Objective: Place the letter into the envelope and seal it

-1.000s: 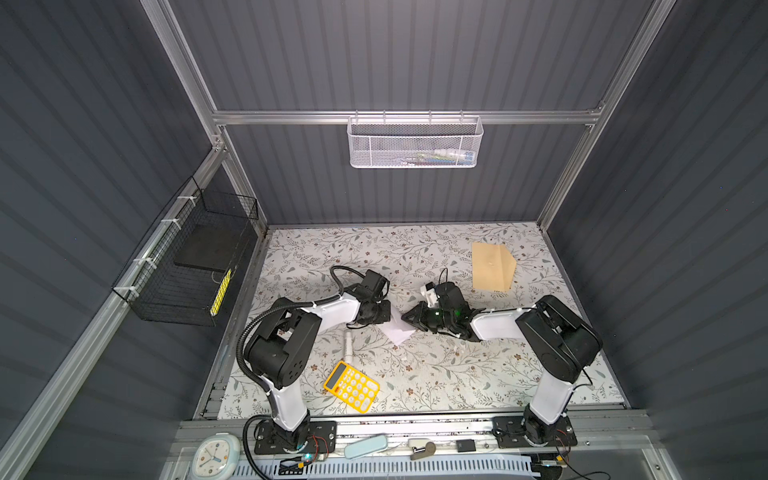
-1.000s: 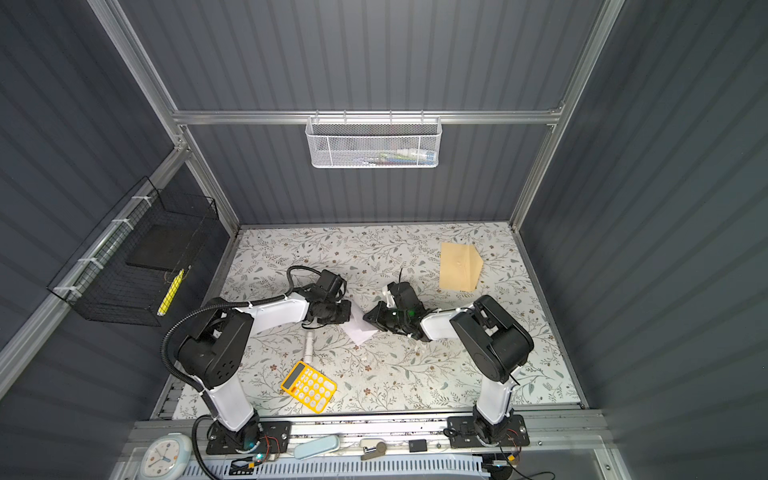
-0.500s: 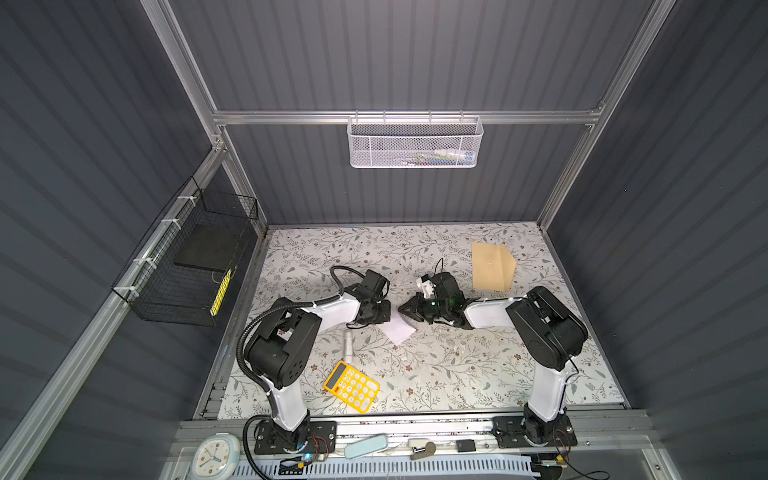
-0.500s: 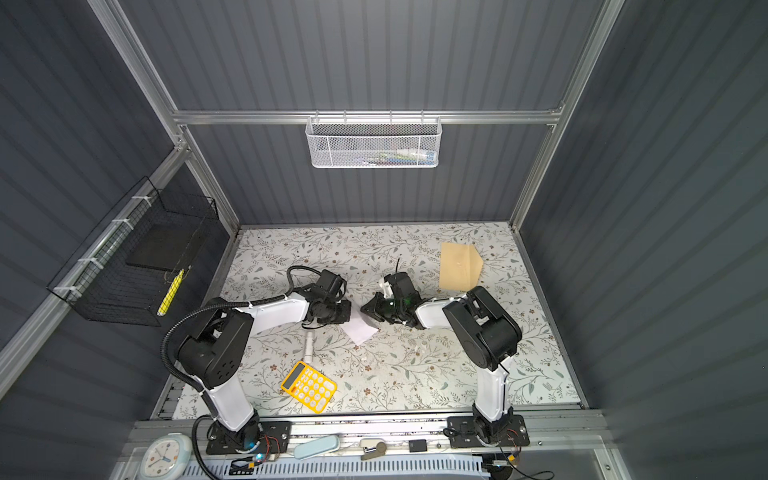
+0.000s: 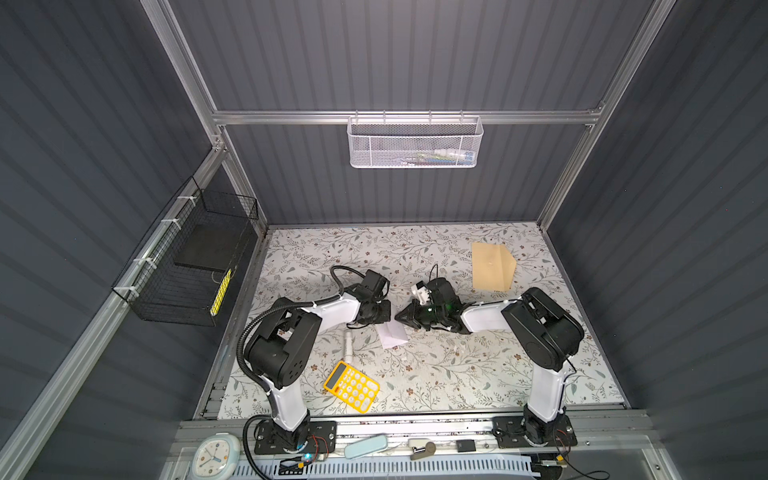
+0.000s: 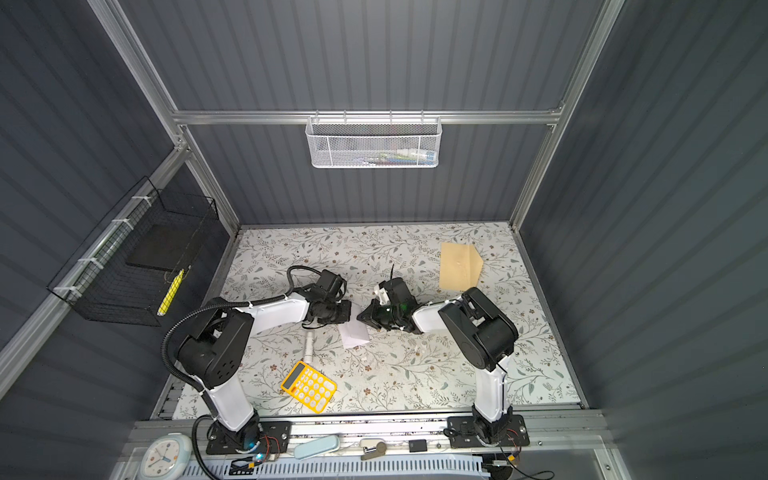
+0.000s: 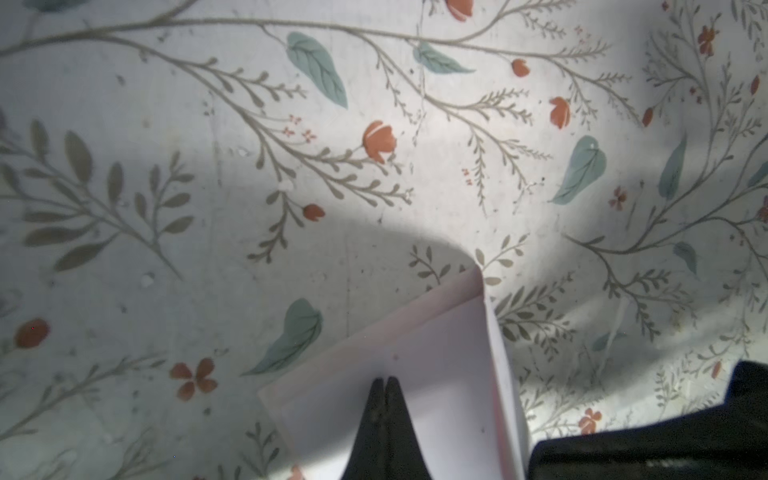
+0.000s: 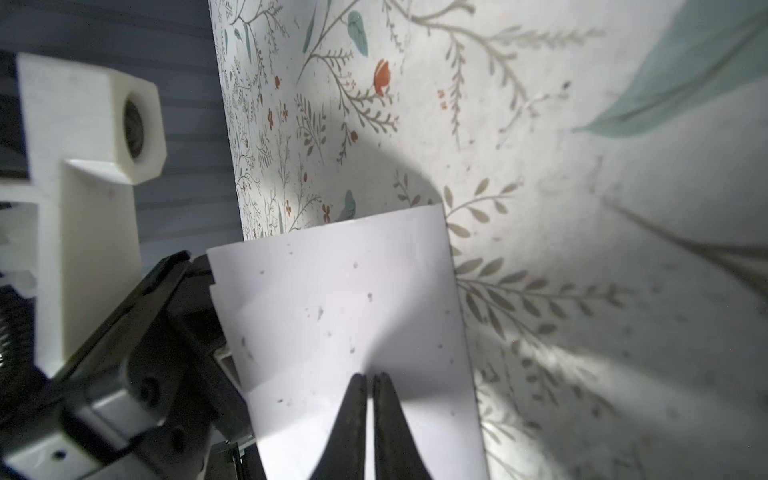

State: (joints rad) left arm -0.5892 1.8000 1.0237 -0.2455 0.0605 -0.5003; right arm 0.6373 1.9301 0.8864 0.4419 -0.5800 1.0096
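Covering the whole floor of the booth, a floral-printed table (image 5: 457, 374) sat between dark ribbed walls framed with aluminium posts. A white mesh basket (image 5: 413, 143) hung on the rear wall and a black wire basket (image 5: 187, 266) on the left wall.

The letter (image 5: 392, 334) lay folded near the middle of the table, between the two arms. The left gripper (image 7: 385, 380) was clenched tight, its tips over the sheet near one folded edge. The right gripper (image 8: 370, 376) was pressed all but together, only a thin slit showing, its tips over the same sheet from the opposite side. Whether either one pinched the paper or only pressed on it could not be told. The envelope (image 5: 492, 266) lay flat toward the back right, well apart from the letter, its flap pointing right.

A white glue stick (image 5: 348, 345) lay just left of the letter, and a yellow calculator (image 5: 351, 386) sat nearer the front edge.

Both forearms crowded the centre, their heads nearly meeting above the sheet. Bare table spread along the back, at the front right and around the envelope.
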